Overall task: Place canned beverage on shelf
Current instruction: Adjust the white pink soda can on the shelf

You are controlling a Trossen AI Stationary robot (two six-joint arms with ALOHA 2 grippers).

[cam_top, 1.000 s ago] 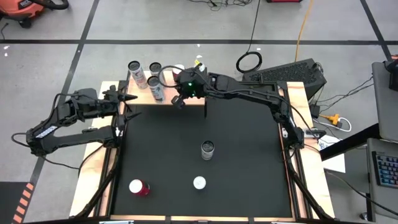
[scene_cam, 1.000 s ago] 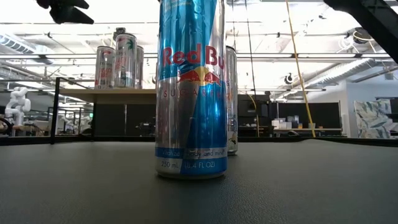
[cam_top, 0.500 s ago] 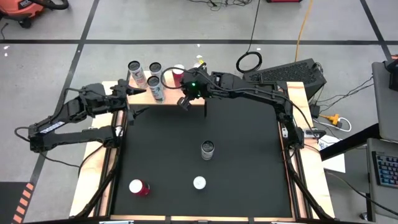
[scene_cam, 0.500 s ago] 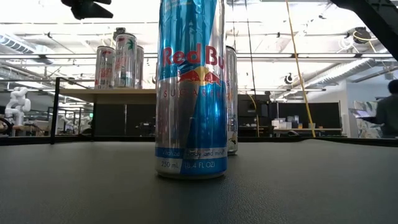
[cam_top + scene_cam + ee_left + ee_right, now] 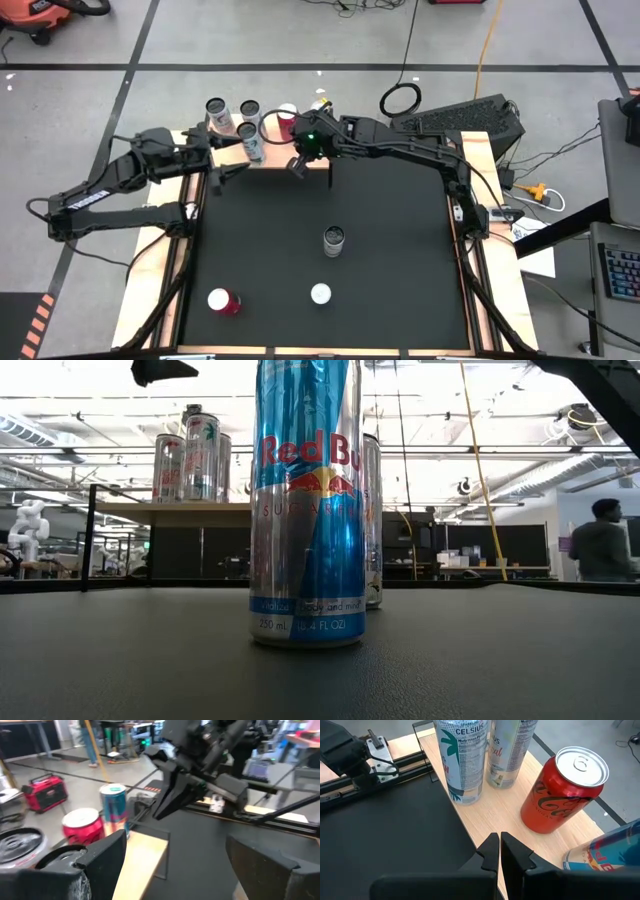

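I read the shelf (image 5: 262, 150) at the table's twelve o'clock edge, toward eleven, already carrying three tall silver cans (image 5: 461, 755), a red cola can (image 5: 560, 795) and a blue Red Bull can (image 5: 114, 805). Three drinks stand upright on the black mat (image 5: 400, 260): a silver can (image 5: 333, 240) near centre, a white-topped can (image 5: 320, 294) toward six o'clock, and a red can (image 5: 222, 301) toward seven.

The coming move turns on the silver can, I judge. It lies at about five o'clock from the right gripper (image 5: 297, 166), well apart, its long axis vertical. That gripper hangs just off the shelf's front edge, fingers (image 5: 492, 851) pressed together and holding nothing. The left gripper (image 5: 222, 160) sits by the shelf's nine o'clock end with its fingers (image 5: 107, 857) spread wide and empty. The right arm looks nearer the silver can, though not by much; the left may be better placed for the red one.

From table height the nearest can fills the picture, so I cannot judge spacing there.
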